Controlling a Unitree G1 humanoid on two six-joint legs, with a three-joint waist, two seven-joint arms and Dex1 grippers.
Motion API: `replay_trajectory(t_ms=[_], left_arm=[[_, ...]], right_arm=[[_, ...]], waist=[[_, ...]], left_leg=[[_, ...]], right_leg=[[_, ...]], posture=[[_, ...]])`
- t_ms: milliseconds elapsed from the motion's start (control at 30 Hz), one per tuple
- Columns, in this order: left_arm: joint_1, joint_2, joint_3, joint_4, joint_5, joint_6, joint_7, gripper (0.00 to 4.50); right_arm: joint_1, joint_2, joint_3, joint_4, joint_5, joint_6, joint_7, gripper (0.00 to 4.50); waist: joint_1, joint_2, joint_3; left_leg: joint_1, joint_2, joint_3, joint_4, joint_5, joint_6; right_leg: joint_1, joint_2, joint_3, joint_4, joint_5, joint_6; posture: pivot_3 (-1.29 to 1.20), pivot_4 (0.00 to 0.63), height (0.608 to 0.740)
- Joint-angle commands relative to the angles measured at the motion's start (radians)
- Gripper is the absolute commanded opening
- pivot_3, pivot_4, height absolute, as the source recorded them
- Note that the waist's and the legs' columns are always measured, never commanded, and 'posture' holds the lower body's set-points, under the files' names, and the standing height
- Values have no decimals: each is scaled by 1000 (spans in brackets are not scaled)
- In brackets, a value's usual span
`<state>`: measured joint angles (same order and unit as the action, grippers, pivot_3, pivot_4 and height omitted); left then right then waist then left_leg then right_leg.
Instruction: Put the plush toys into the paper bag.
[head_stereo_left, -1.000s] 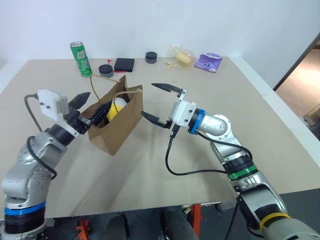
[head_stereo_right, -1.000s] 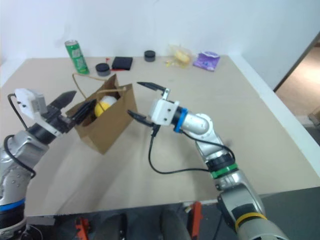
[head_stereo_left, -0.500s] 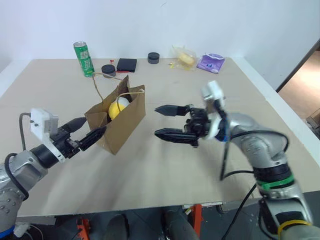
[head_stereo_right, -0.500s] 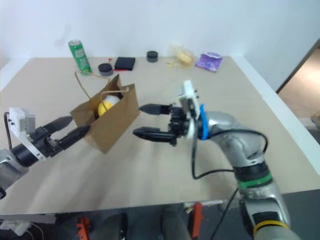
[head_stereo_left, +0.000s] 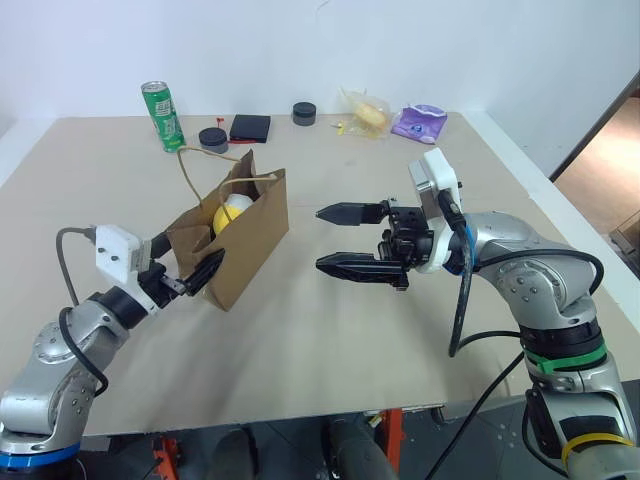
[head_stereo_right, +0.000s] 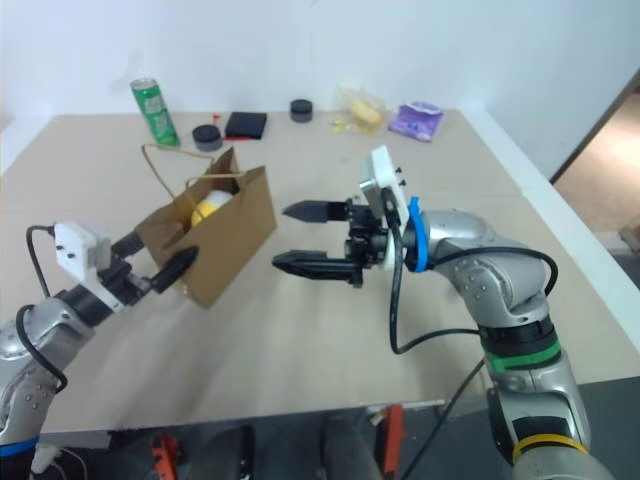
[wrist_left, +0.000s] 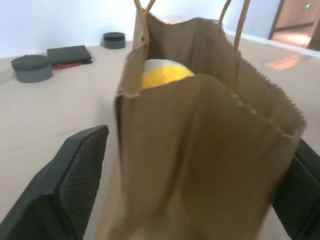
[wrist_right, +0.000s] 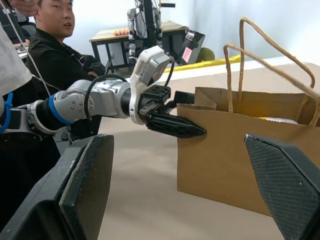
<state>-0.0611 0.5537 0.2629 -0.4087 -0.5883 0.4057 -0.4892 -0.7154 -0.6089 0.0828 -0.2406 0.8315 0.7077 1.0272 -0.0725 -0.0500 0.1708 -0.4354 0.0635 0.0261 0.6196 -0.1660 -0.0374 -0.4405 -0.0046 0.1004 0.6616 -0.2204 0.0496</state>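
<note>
Nearest, at the lower left of the left eye view, the left gripper (head_stereo_left: 185, 270) points up and right at the bag (head_stereo_left: 245, 245). Its two black fingers are spread wide, one on each side of the bag's near narrow end, and in the left wrist view both pads (wrist_left: 75, 175) stand clear of the paper, so nothing is gripped.

The bag stands upright left of centre on the table (head_stereo_left: 330, 370), mouth open, its two loop handles (head_stereo_left: 190, 170) rising above the rim. Inside, near the top, sits the yellow-and-white egg toy (head_stereo_left: 231, 215); the left wrist view shows it tucked against the far wall. The monkey cannot be made out inside the bag.

Right of centre, the right gripper (head_stereo_left: 335, 238) hangs above the table and points left toward the bag, well apart from it. Its fingers are splayed wide, one above the other, with nothing between them.

Along the far edge, in the upper part of the frame, stand a green can (head_stereo_left: 160, 116), a dark puck (head_stereo_left: 211, 138), a black case (head_stereo_left: 249, 128), a second puck (head_stereo_left: 303, 113), a clear packet (head_stereo_left: 364, 114) with yellow contents and a purple packet (head_stereo_left: 417, 123).

In the right wrist view, a seated person (wrist_right: 55, 50) in black appears behind the left arm.
</note>
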Motion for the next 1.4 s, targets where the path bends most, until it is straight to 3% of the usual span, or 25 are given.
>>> replay_trajectory(t_ms=[33, 167, 200, 300, 500, 533, 767, 967, 1067, 1167, 1400], left_arm=[[-25, -14, -8, 10, 28, -37, -4, 4472], [-40, -30, -16, 21, 40, -48, -9, 4472], [-43, -34, -18, 22, 42, -49, -9, 4236], [-49, -44, -19, 22, 39, -47, -14, 3306], [-55, -56, -17, 16, 35, -39, -23, 192], [-55, -57, -17, 15, 35, -38, -24, 39], [-88, -43, -15, -36, -79, 11, -101, 39], [-110, 108, -46, -86, -255, 129, -361, 39], [-98, 237, -101, -22, -180, 104, -545, 39], [-138, 289, -139, 67, -120, 51, -644, 39], [-266, 268, -206, 206, -32, -41, -740, 39]], right_arm=[[-39, -7, -34, -33, -7, -7, 4, 4500], [-23, -9, 5, -23, -82, -49, 20, 4500], [-19, 0, 7, -25, -84, -49, 19, 4500], [-18, 23, 7, -24, -90, -46, 17, 4500], [-17, 40, 10, -8, -128, -63, 20, 4500], [-19, 42, 4, -6, -127, -62, 18, 4500], [-56, -44, -113, 29, -47, -14, 94, 4500], [-138, -223, -248, 184, 34, 19, 273, 4500], [-152, -309, -244, 250, -10, -15, 381, 4500], [-141, -380, -216, 282, -56, -47, 476, 4500], [-93, -473, -198, 243, -75, -36, 574, 4500]], waist=[[0, 0, 0], [0, 0, 0], [0, 0, 0], [0, 0, 0], [1, 0, 0], [0, 0, 0], [3, 0, 0], [3, 0, 0], [-2, 1, 1], [-6, 5, 3], [-3, 8, 5]], left_leg=[[0, 0, 0, 0, 0, 0], [0, 0, 0, 0, 0, 0], [0, 0, 0, 0, 0, 0], [0, 0, 0, 0, 0, 0], [0, 0, 0, 1, 0, 0], [0, 0, 0, 1, 0, 0], [-1, 0, -1, 1, 0, 0], [-1, 0, -1, 1, 0, 0], [1, 0, -1, 0, -1, 1], [3, 0, 1, 0, -1, 1], [2, 0, 1, 0, -1, 1]], right_leg=[[0, 0, 0, 0, 0, 0], [0, 0, 0, 0, 0, 0], [0, 0, 0, 0, 0, 0], [0, 0, 0, 0, 0, 0], [0, 0, 0, 0, 0, 1], [0, 0, 0, 0, 0, 1], [0, 0, 0, 0, 1, 1], [0, 0, -1, 0, 0, 0], [0, 1, -1, 0, -1, -1], [1, 1, 0, 0, -1, -1], [0, 0, 1, 0, -1, -1]], posture=[[0, 150, 740], [0, 150, 740], [0, 150, 740], [0, 150, 740], [0, 150, 740], [0, 150, 740], [0, 150, 740], [0, 150, 740], [0, 150, 740], [0, 150, 740], [0, 150, 740]])
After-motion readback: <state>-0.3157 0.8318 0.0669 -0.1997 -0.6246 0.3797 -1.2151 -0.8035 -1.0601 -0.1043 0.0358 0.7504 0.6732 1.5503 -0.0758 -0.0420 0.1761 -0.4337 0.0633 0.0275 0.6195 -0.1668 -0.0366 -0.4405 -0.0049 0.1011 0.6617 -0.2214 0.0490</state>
